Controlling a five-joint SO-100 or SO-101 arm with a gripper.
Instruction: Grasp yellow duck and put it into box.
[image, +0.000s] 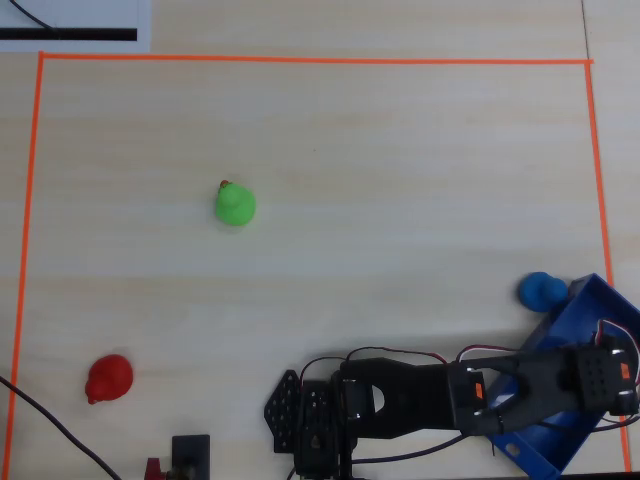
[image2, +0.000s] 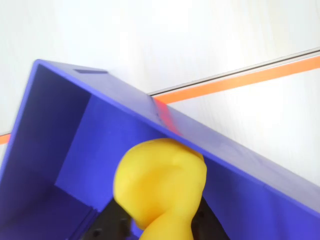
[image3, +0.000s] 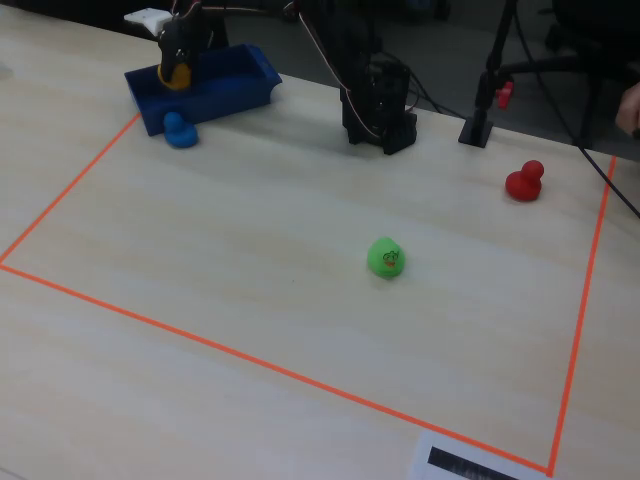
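Note:
The yellow duck (image2: 160, 190) fills the lower middle of the wrist view, held between my black jaws over the inside of the blue box (image2: 240, 185). My gripper (image2: 160, 226) is shut on it. In the fixed view the gripper (image3: 178, 62) hangs over the left part of the box (image3: 215, 100) with the duck (image3: 177, 76) at its tips. In the overhead view the gripper (image: 600, 385) covers the duck, above the box (image: 588, 292) at the lower right.
A blue duck (image: 541, 290) sits just outside the box's far wall. A green duck (image: 235, 204) stands mid-table and a red duck (image: 108, 379) at the lower left. Orange tape (image: 300, 60) frames the work area. The arm's base (image: 320, 410) stands at the bottom edge.

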